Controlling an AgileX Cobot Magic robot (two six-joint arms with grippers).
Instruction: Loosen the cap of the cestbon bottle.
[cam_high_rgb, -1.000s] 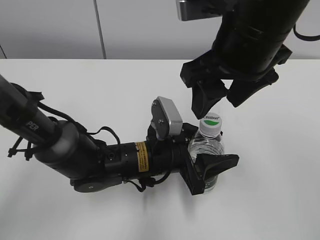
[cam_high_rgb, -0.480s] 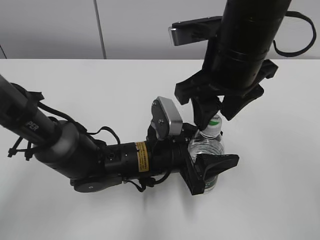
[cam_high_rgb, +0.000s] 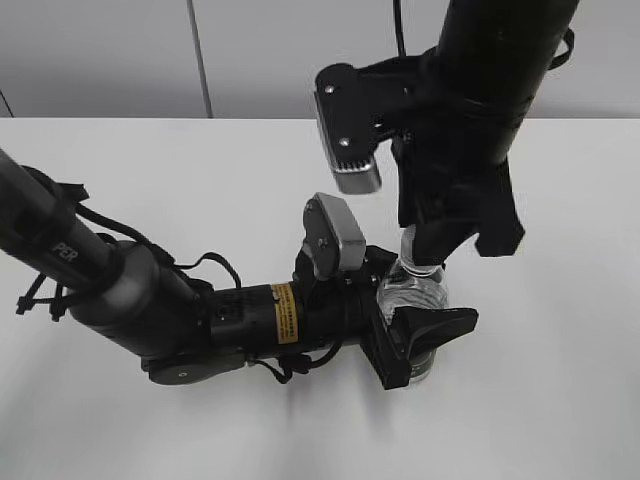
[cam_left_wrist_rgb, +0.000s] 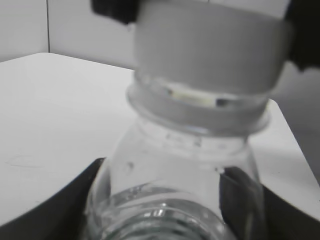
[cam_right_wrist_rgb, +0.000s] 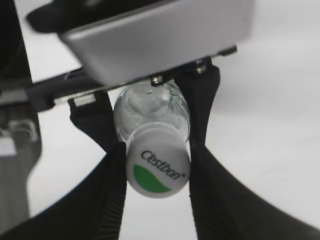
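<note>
The cestbon bottle (cam_high_rgb: 405, 295) stands upright on the white table. My left gripper (cam_high_rgb: 420, 322) lies low along the table and is shut on the bottle's clear body; in the left wrist view its jaws (cam_left_wrist_rgb: 165, 175) flank the bottle's shoulders (cam_left_wrist_rgb: 182, 150). My right gripper (cam_high_rgb: 425, 255) comes down from above and covers the cap in the exterior view. In the right wrist view its two black fingers (cam_right_wrist_rgb: 157, 155) press both sides of the white cap (cam_right_wrist_rgb: 158, 167) with the green mark. The cap also shows from the side in the left wrist view (cam_left_wrist_rgb: 210, 50).
The left arm (cam_high_rgb: 150, 300) stretches across the table from the left edge, its silver wrist camera (cam_high_rgb: 335, 235) just left of the bottle. The right arm's camera housing (cam_high_rgb: 345, 125) hangs above it. A grey wall panel runs behind the table (cam_high_rgb: 250, 160).
My right gripper has come down from above the bottle, turned about its axis, and closed its open fingers on the cap. The left arm and bottle have stayed still.
</note>
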